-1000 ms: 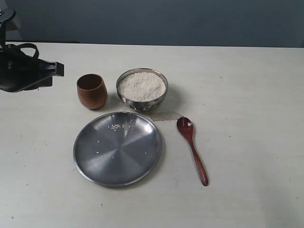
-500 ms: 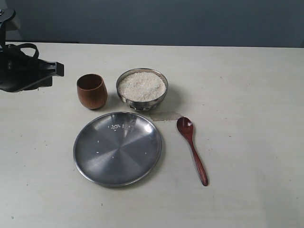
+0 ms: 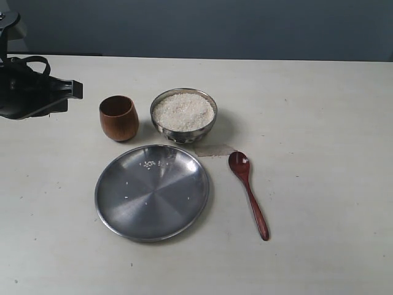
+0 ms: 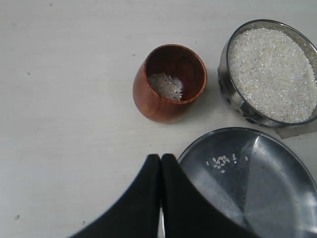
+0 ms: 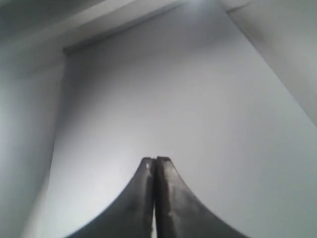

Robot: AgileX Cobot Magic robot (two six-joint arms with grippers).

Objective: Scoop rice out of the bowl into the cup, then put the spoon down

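Note:
The steel bowl [image 3: 183,116] [image 4: 270,74] stands at the table's middle, heaped with white rice [image 3: 183,111] [image 4: 271,69]. Left of it is the brown wooden cup [image 3: 118,118] [image 4: 169,83], with a little rice at its bottom. The reddish-brown spoon [image 3: 249,192] lies flat on the table, right of the plate, its oval end nearest the bowl. My left gripper [image 3: 72,89] [image 4: 161,157] hangs shut and empty, up at the left of the cup. My right gripper [image 5: 156,159] is shut on nothing, faces a pale wall, and is out of the exterior view.
A large flat steel plate [image 3: 152,192] [image 4: 257,183] lies in front of the cup and bowl, with a few loose grains on it. A small clear patch of tape or film [image 3: 215,150] lies beside the bowl's base.

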